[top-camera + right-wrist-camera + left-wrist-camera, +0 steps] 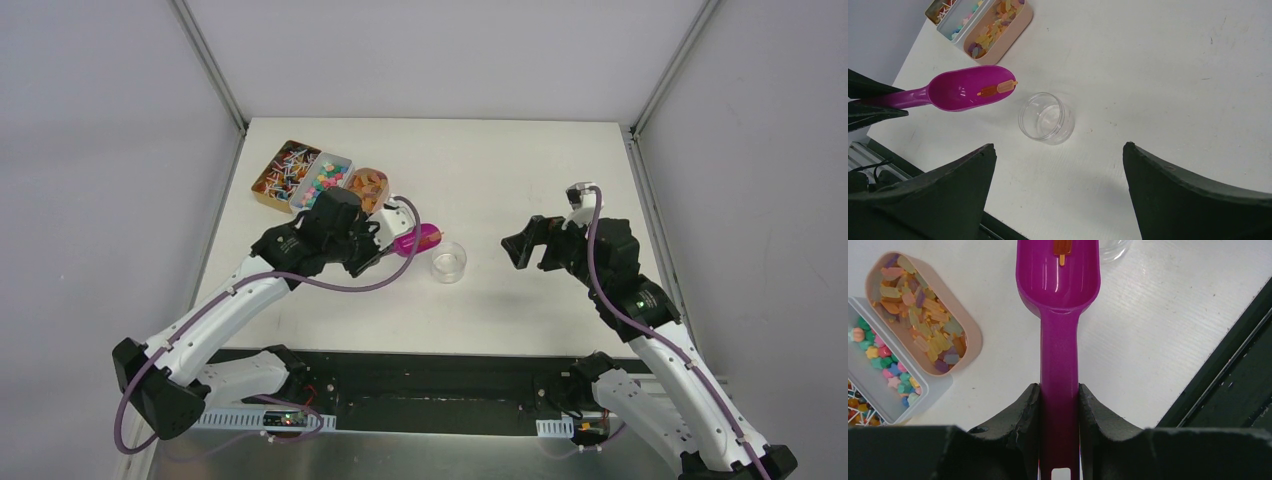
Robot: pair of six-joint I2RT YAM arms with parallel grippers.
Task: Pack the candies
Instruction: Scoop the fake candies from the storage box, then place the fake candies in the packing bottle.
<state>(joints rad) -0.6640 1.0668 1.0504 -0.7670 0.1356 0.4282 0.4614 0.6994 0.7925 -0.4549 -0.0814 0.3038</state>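
My left gripper [385,248] [1059,405] is shut on the handle of the magenta scoop [418,240] [1058,285]. Two orange candies lie in the scoop's bowl, which is held just left of the open clear jar [448,262] [1046,118]. The jar looks empty and has no lid on it. More candies fill a pink oval tray [367,186] [923,320] and a grey tray [322,180] [883,360] at the back left. My right gripper [520,250] [1058,145] is open and empty, above the table to the right of the jar.
A brown tray [283,172] of striped sticks stands left of the grey tray. The table's near edge with a dark rail [440,375] runs below both grippers. Grey walls close in the table on the left, back and right.
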